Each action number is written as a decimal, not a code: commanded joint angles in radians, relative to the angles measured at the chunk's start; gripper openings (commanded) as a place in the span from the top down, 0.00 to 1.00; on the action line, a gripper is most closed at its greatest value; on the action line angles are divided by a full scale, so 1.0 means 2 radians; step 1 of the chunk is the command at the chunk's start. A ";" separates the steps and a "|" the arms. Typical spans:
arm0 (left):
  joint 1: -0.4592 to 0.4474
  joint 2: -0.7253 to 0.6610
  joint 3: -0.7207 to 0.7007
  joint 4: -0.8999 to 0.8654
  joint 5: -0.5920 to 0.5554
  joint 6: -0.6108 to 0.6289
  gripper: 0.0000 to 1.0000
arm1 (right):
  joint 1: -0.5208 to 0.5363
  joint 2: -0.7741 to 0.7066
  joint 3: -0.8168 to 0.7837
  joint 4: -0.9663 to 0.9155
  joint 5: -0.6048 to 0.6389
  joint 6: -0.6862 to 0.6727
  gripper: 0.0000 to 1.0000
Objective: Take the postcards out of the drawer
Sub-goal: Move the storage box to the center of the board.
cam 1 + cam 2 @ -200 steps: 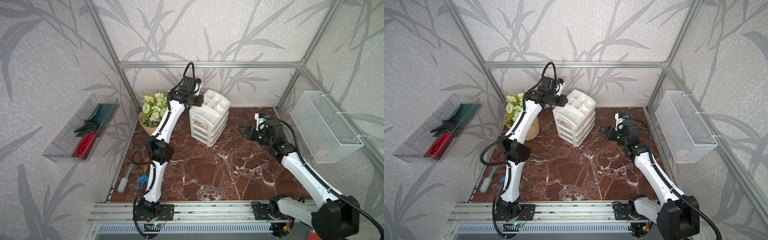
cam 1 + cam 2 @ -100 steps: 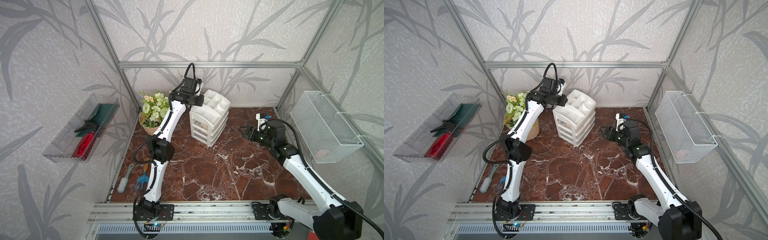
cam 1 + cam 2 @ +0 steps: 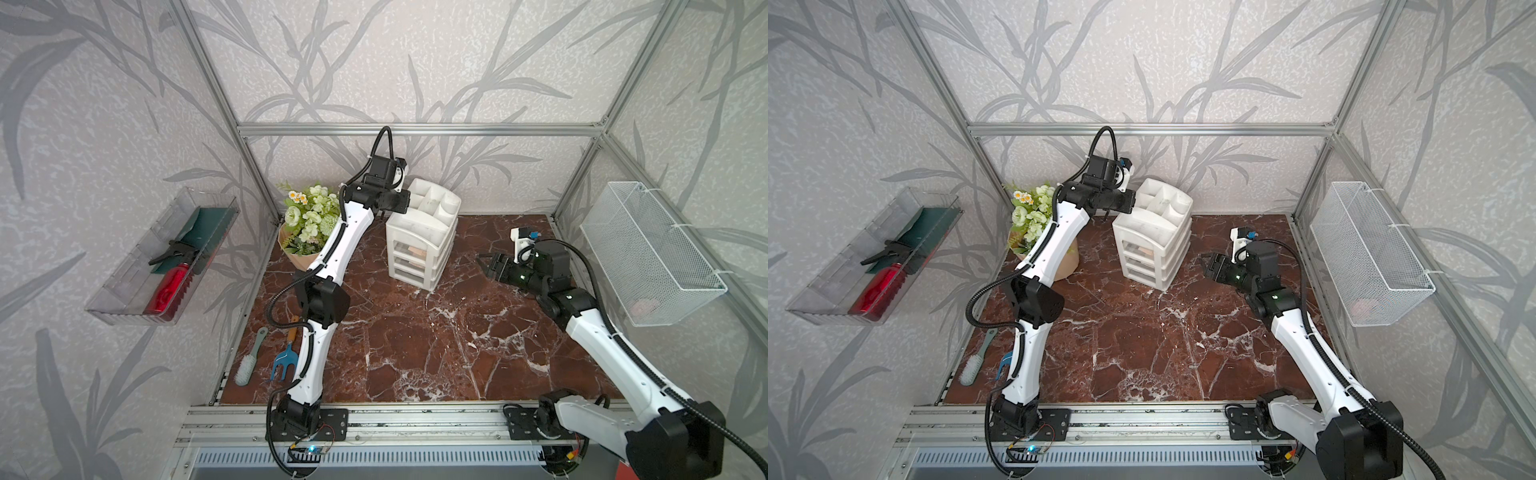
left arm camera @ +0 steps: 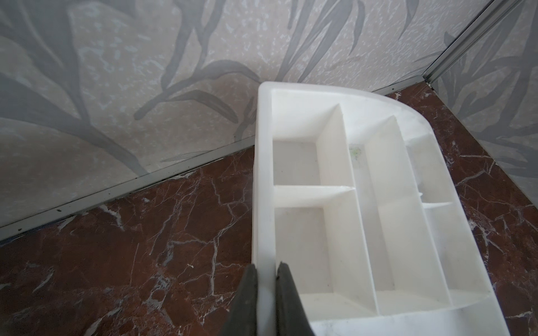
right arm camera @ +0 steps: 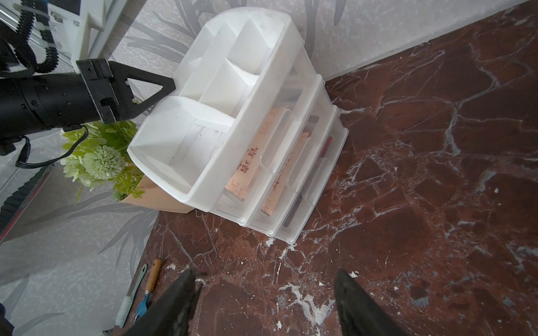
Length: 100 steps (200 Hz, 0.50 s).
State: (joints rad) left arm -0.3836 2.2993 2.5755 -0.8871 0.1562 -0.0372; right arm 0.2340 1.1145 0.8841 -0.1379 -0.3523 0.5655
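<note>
Two robot arms are shown, a left arm (image 3: 343,243) and a right arm (image 3: 602,336). One white desk organiser (image 3: 419,226) with three see-through drawers (image 5: 317,174) is seen; two beige postcards (image 5: 247,165) are made out inside. One flower bouquet (image 3: 311,216), one brush (image 3: 250,357), one blue hand fork (image 3: 284,359), one clear tray (image 3: 120,291), one red bottle (image 3: 168,289) and one wire basket (image 3: 648,253) are counted.

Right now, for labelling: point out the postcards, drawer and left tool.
postcards (image 5: 247,163): right wrist view, beige card's face.
drawer (image 5: 233,208): right wrist view, clear front.
left tool (image 4: 266,266): left wrist view, between fingertips gripping organiser (image 4: 263,174).
</note>
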 commanded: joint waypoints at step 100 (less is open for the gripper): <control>-0.008 -0.129 -0.198 -0.049 0.010 0.022 1.00 | 0.020 0.037 -0.024 0.102 -0.074 0.082 0.19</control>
State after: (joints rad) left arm -0.3882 2.0960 2.2688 -0.8326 0.1604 -0.0338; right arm 0.2668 1.1728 0.8692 -0.0395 -0.4400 0.6594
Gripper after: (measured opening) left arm 0.104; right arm 0.806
